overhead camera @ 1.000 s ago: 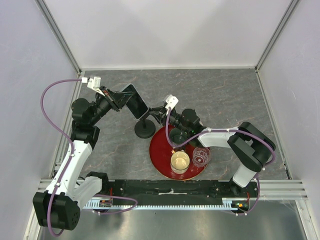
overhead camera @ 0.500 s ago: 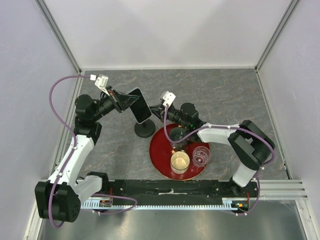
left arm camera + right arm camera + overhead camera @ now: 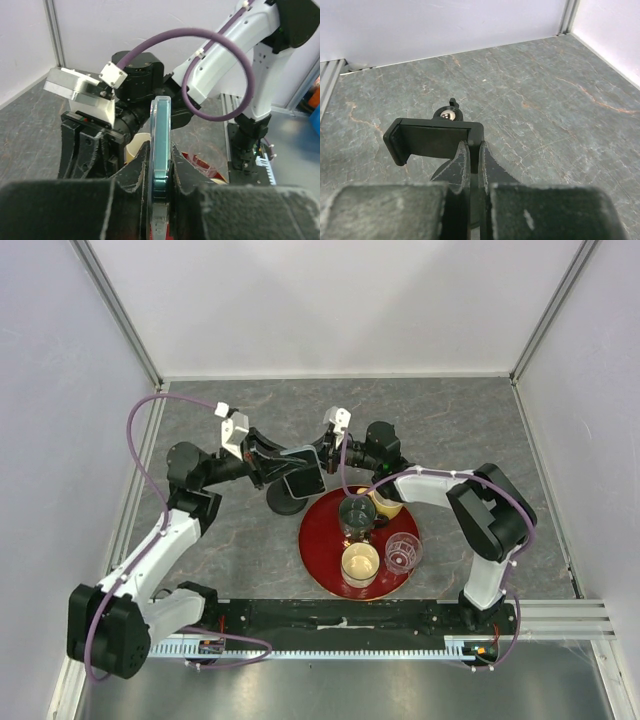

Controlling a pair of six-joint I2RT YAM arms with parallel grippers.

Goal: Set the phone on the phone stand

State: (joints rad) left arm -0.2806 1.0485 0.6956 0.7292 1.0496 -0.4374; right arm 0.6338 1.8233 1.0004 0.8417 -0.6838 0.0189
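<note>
My left gripper (image 3: 290,465) is shut on the phone (image 3: 305,480) and holds it tilted in the air high above the phone stand's round base (image 3: 284,504). In the left wrist view the phone (image 3: 161,130) stands edge-on between my fingers (image 3: 132,170). My right gripper (image 3: 324,454) is shut on one end of the phone stand's clamp cradle (image 3: 432,141), right beside the phone. In the right wrist view the jaws pinch the cradle's right arm, and the post's ball joint (image 3: 448,114) shows behind it.
A round red tray (image 3: 318,540) lies just right of the stand, holding a dark cup (image 3: 357,512), a cream cup (image 3: 360,562), a clear cup (image 3: 402,552) and a yellowish cup (image 3: 387,504). Walls enclose the grey marbled table (image 3: 450,430) on three sides.
My left arm has swung the phone right and down, from above left of the stand to over it. My right gripper has shifted slightly back with the cradle.
</note>
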